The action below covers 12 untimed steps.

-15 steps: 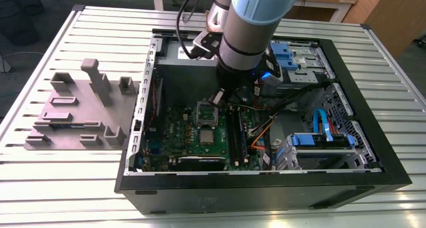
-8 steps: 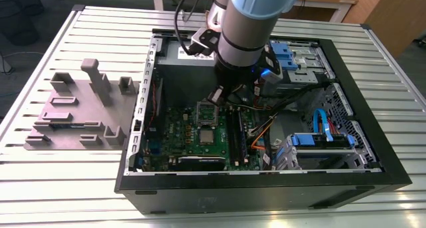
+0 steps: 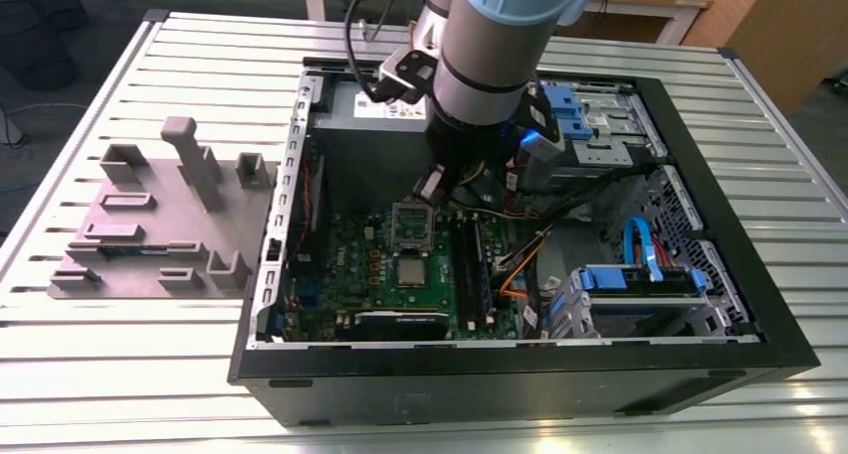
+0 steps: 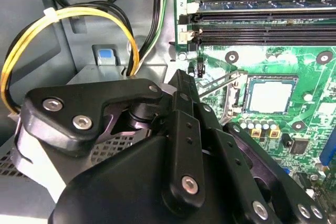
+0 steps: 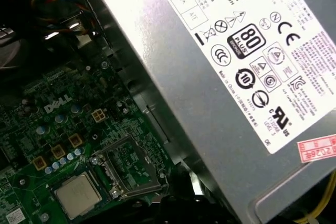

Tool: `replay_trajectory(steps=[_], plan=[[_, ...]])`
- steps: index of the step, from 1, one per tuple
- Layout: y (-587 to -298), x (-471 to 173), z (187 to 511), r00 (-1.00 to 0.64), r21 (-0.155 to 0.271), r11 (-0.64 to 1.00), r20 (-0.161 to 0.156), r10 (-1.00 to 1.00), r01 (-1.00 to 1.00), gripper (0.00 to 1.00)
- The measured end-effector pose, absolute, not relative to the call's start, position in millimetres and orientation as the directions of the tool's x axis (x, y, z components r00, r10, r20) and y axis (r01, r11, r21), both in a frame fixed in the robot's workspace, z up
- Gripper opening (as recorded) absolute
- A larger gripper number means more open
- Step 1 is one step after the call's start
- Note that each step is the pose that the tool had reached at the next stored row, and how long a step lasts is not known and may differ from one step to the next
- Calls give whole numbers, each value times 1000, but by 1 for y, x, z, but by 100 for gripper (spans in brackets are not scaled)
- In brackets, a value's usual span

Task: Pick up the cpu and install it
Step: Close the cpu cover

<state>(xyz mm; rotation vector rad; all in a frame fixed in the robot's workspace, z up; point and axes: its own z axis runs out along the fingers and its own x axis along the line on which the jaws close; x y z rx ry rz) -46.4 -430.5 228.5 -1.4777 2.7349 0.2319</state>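
Observation:
The cpu [image 3: 412,272] is a silver square lying flat in its socket on the green motherboard [image 3: 352,265] inside the open computer case. Both wrist views show the cpu [image 4: 269,96] [image 5: 79,195] seated there. The socket's metal load frame [image 3: 412,223] [image 5: 128,166] stands swung open beside it. My gripper [image 3: 435,188] hangs inside the case just beyond the open frame, above the board. Its black fingers [image 4: 181,85] are shut together with nothing between them, a short way from the socket lever [image 4: 223,83].
The grey power supply [image 5: 236,77] fills the case wall close behind the gripper. Yellow and black cables [image 4: 68,19] loop beside it. Memory slots [image 4: 262,22] run past the socket. Blue drive cages [image 3: 636,275] sit on the exterior view's right. A grey fixture tray [image 3: 159,226] stands left of the case.

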Motion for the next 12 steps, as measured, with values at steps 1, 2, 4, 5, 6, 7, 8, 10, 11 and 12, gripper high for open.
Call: replay_trajectory(steps=[1, 2, 4, 5, 6, 7, 8, 10, 11, 12], plan=[[-431, -47, 229, -550, 119, 540, -91, -830, -833, 10], [-431, -47, 230, -550, 118, 540, -90, -830, -834, 10], [-430, -47, 232, -550, 115, 540, -86, -831, -834, 10], [-431, -47, 232, -550, 113, 540, -83, -831, -834, 10], [-431, -47, 233, -550, 112, 540, -81, -831, -834, 10], [-431, -48, 233, -549, 110, 541, -78, -832, -834, 10], [-431, -48, 234, -549, 108, 541, -75, -832, -834, 10], [-431, -48, 235, -549, 104, 541, -69, -833, -834, 10], [-431, -48, 235, -549, 102, 542, -67, -833, -834, 10], [-431, -48, 235, -549, 101, 542, -64, -833, -834, 10]])
